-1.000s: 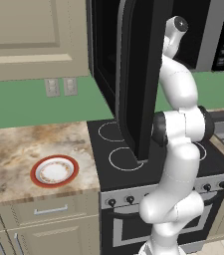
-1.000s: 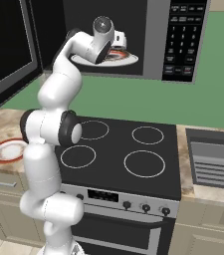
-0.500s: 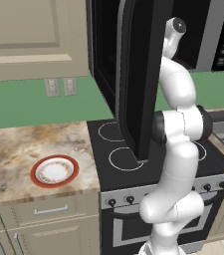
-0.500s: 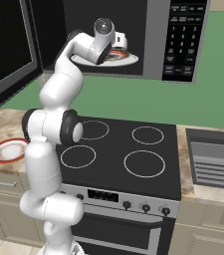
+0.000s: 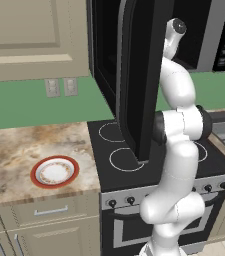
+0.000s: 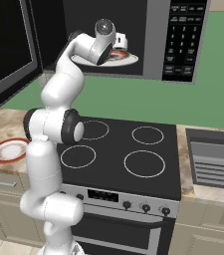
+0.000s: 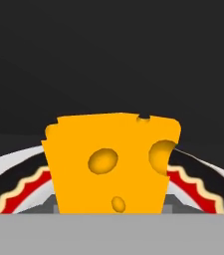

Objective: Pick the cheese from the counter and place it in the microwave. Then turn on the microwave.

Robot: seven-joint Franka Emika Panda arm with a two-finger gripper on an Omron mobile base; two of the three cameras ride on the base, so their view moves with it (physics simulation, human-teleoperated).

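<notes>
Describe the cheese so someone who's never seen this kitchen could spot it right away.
Look above the black stovetop into the open microwave. On the red-patterned plate inside sits the cheese, at the end effector: a bright orange block with round holes, the only orange thing there.

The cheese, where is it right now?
In the hand view the cheese sits close in front of the camera, above a red-patterned plate inside the dark microwave, whose door stands open.

cheese (image 7: 111, 162) over plate (image 7: 203, 191) inside microwave (image 6: 153, 37), above stovetop (image 6: 128, 154)
</notes>
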